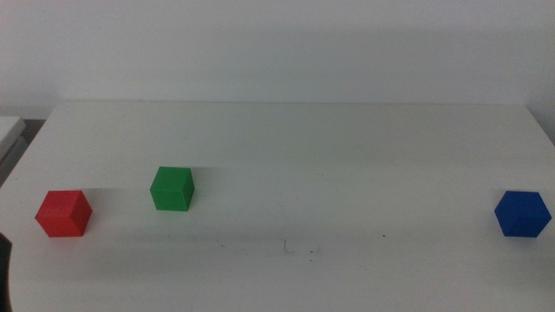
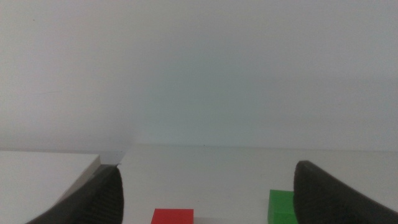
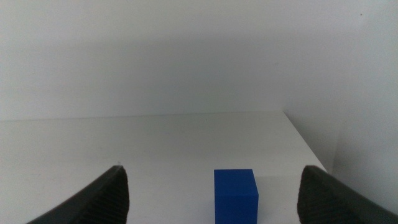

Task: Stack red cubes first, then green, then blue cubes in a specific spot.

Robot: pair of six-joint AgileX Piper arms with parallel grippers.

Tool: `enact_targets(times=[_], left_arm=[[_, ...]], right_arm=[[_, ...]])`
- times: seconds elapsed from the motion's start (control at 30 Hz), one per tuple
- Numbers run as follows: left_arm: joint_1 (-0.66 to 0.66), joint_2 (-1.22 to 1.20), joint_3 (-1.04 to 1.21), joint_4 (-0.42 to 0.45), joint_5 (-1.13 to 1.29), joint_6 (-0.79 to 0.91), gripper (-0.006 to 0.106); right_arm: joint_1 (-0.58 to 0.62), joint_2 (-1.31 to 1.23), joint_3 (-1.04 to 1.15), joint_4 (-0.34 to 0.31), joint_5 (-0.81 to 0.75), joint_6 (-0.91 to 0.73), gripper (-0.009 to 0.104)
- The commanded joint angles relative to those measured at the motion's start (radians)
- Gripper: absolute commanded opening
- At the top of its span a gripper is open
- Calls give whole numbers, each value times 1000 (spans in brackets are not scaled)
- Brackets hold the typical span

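In the middle view the red cube (image 1: 63, 213) sits at the table's left. The green cube (image 1: 172, 188) is a little to its right and farther back. The blue cube (image 1: 522, 214) sits at the far right. The spot (image 1: 299, 250) with faint scuff marks is bare, front centre. My left gripper (image 2: 208, 169) is open and empty, well above the table, with the red cube (image 2: 172, 216) and green cube (image 2: 281, 207) just ahead of it. My right gripper (image 3: 214, 169) is open and empty, with the blue cube (image 3: 236, 195) ahead between its jaws' line.
The white table (image 1: 286, 147) ends at a white wall behind. A sliver of a second white surface (image 1: 9, 128) lies off the left edge. A dark shape (image 1: 3, 260) shows at the bottom left edge of the middle view.
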Motion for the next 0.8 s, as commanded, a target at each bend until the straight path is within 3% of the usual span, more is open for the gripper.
enact_targets(times=[0.0,0.2,0.47,0.67,0.77], left_arm=[[-7,-4,0,-5,-12,-6,94],[-4,368,-313,-111,333,-8,94],[-3,916,-806,-111,906,11,94],[14,1183,-973,-94,912,117,94],[53,1291,-1044,-135,914,201,94]], right_arm=[[-8,-5,3,-7,-12,-3,88],[-8,-5,3,-7,-12,-3,88],[-8,-5,3,-7,-12,-3,88],[-8,-5,3,-7,-12,-3,88],[-8,-5,3,-7,-12,-3,88]])
